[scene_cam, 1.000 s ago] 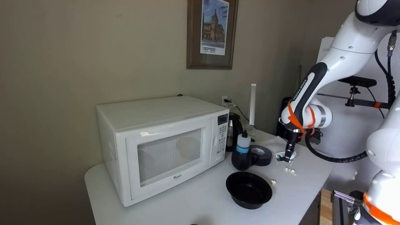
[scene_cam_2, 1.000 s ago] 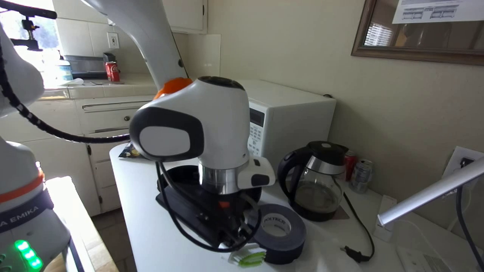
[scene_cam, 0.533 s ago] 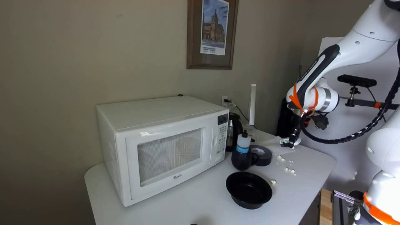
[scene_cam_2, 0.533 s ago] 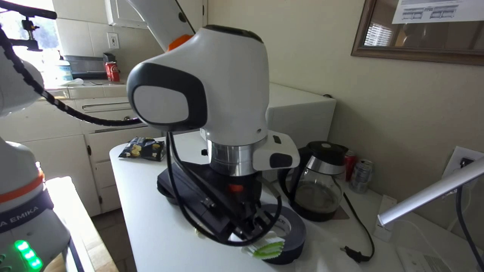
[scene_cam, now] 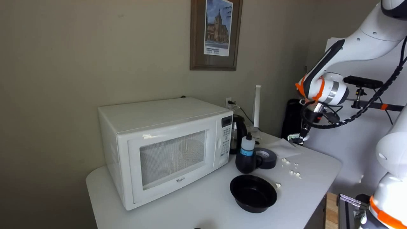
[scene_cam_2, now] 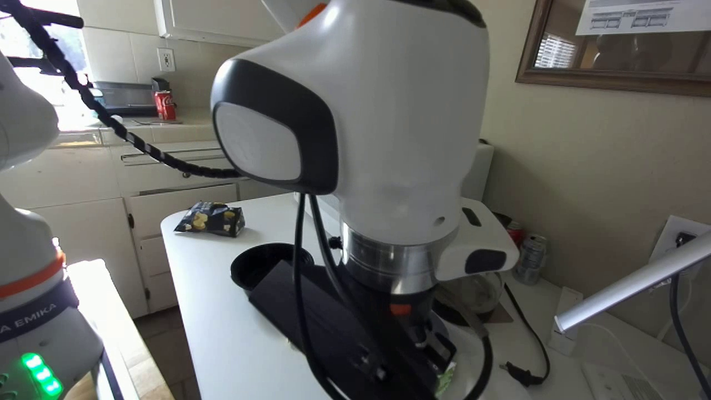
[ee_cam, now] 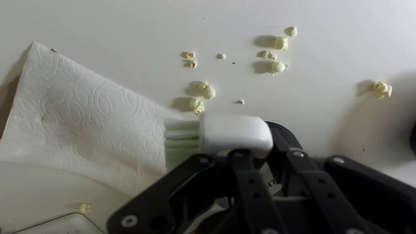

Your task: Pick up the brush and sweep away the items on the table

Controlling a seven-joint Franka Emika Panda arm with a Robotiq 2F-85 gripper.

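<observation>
- While the brush (ee_cam: 232, 133) is in the grasp, the clearing appears undone; by judgement, the pick-up is complete and the sweep outstanding.
- Tool (ee_cam: 260, 149): jaws closed on the brush, parted only by what they grip; the exact contact is partly hidden by the linkage.
- Position of the brush: apparently raised above the tabletop (scene_cam: 203, 197), near its far edge in an exterior view. In the wrist view the green-and-white bristles overlie the paper towel (ee_cam: 74, 97); they do not touch it.
- Left to clear: popcorn bits (ee_cam: 278, 67), scattered in loose clusters on the tabletop, with a stray bit (scene_cam: 278, 185) just beside the black bowl (scene_cam: 253, 208) and a lone bit (ee_cam: 85, 208) past the paper towel.
- Work remaining, by judgement: set the bristles down behind the popcorn bits and push them away; the task states no destination. The paper towel, lying close to the nearest cluster, might be dragged along.
</observation>
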